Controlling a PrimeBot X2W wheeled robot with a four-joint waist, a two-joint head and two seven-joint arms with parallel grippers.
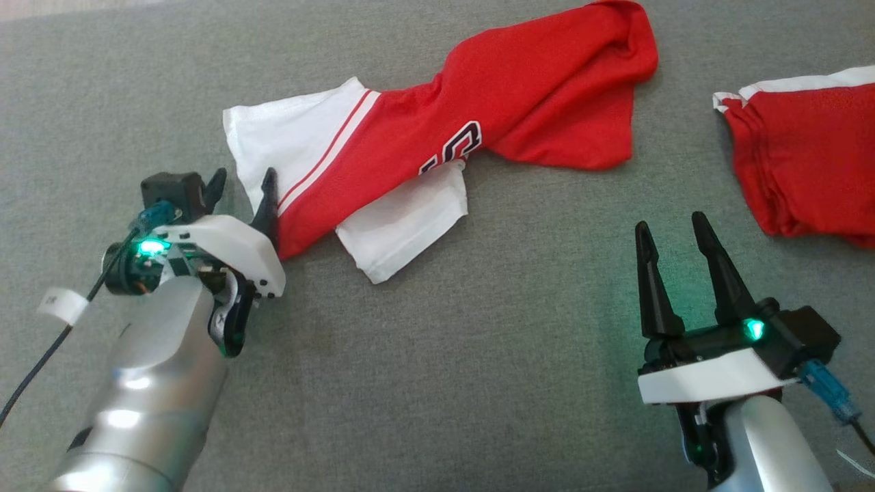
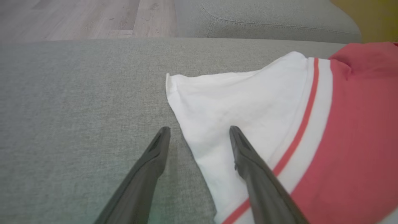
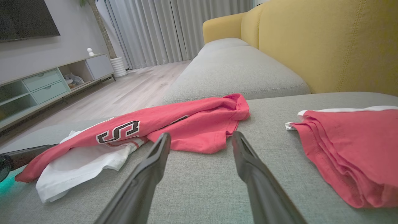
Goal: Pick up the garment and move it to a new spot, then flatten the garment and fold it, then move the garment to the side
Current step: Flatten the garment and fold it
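Straddling the sleeve [image 2: 236, 102] edge of the shirt [image 1: 533, 96], the left pincer [image 1: 245, 179], released, is nearer; the shirt runs rightward from it; right pincer [image 1: 670, 225] released too.

Bare cushion [image 1: 677, 178] btwn garment [image 1: 519, 89] & shirt [image 1: 806, 164]

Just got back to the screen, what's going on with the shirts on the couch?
The left gripper is open at the white sleeve of the crumpled jersey, its fingers straddling the sleeve's edge; nothing is gripped yet. The right gripper is open too, over bare cushion, apart from both garments. A second red garment lies folded on the right. The jersey is not yet flattened.
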